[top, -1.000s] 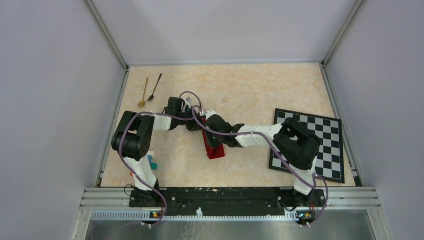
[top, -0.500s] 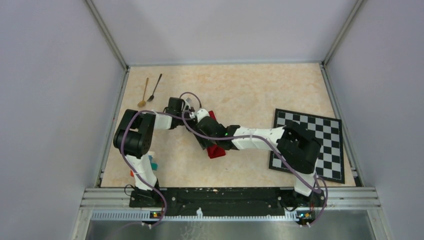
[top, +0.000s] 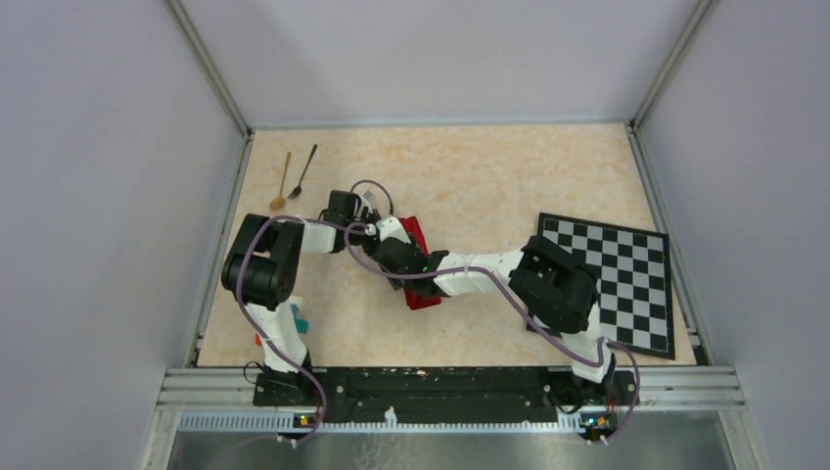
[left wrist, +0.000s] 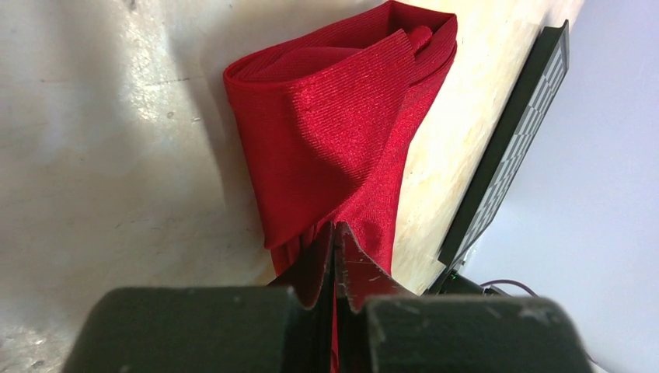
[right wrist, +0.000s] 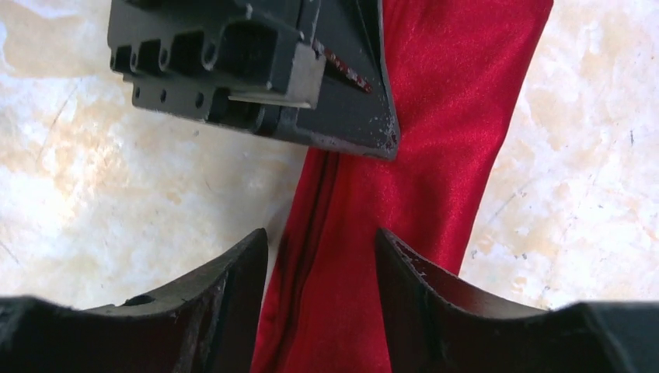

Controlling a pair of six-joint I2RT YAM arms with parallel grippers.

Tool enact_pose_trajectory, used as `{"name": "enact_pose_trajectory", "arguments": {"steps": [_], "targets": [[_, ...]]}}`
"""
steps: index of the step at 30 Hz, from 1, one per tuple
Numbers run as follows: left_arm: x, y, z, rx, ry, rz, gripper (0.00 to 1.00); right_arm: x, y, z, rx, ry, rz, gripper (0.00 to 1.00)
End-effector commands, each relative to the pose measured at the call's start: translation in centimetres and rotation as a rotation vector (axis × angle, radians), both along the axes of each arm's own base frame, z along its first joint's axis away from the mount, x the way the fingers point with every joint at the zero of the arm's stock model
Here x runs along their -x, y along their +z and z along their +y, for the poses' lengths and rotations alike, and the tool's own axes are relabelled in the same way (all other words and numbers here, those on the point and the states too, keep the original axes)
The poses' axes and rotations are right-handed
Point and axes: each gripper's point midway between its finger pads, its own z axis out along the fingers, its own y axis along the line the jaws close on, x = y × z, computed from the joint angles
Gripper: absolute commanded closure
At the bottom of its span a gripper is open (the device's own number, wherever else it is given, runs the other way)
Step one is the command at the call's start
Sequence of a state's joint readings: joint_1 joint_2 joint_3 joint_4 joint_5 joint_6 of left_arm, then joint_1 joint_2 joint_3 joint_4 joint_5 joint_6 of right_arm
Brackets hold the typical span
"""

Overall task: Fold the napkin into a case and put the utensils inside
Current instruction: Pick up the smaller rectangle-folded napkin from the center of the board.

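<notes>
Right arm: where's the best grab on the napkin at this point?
Probably the napkin at its folded left edge, just short of where the left gripper pinches it. Come from above with the jaws across that edge. The cloth is wider than the jaws there, so only that edge fits inside, and the open right gripper straddles just that edge.

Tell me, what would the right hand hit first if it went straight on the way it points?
The right hand would likely meet the red napkin first, lying between its open fingers; the left hand, pinching that cloth, sits beyond. Depth unclear.
</notes>
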State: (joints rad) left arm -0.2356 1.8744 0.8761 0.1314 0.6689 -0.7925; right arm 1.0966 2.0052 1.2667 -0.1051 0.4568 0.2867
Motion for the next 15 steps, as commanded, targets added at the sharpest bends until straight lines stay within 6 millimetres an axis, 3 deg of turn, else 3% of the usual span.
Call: {"name": "enact_pose_trajectory", "arguments": {"steps": [1,5,8,11,15], "targets": [[-0.4,-2.6,2.1,-0.11,0.057,0.012,1.0,-0.5,-0.5,0.6,0.035,-0.072,-0.054,0.49],[-0.5,-2.5,2.1,-0.111,0.057,0.008,1.0,0.0,-2.7,-0.2,0.085,-0.123,-0.033,0.59],[-0.6,-2.1,2.1,-0.109,0.055,0.0,1.0,0.1,-3.4,-0.9,0.068,-0.163,-0.018,0.75],[-0.9,-0.5,2.0,-0.092,0.045,-0.036,0.99,0.4,-2.7,-0.2,-0.022,-0.132,-0.007,0.98],[-1.5,3.4,2.4,-0.069,0.046,-0.118,0.73,0.8,0.0,1.4,-0.154,-0.044,-0.012,1.0]]}}
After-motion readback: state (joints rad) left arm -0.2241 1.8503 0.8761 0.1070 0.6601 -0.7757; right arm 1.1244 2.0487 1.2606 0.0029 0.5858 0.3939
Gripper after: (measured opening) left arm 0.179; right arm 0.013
